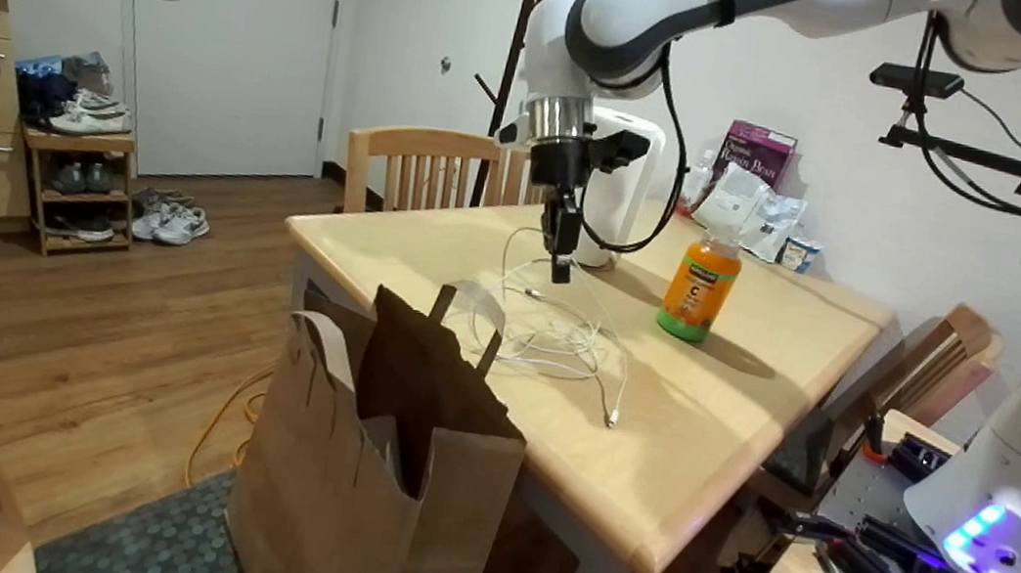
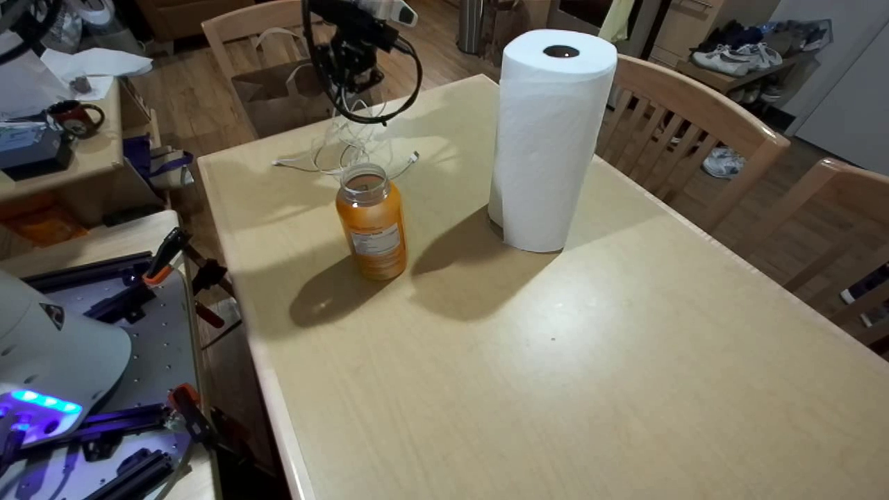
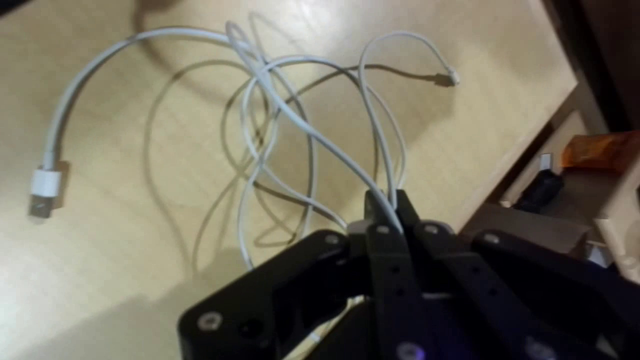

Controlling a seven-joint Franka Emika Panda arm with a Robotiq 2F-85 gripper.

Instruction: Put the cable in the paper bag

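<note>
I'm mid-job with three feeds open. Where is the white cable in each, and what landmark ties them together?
In an exterior view: cable near the centre, beyond the paper bag, left of the orange bottle.
In an exterior view: cable upper left of centre, just behind the orange bottle.
Wrist view: cable looped across the upper left and middle.
Shared landmark: the gripper, closed on the cable, shows in all three.

Cable (image 3: 325,143) partly hidden behind the hand (image 3: 389,209), paper bag (image 1: 345,492) cut off below
</note>
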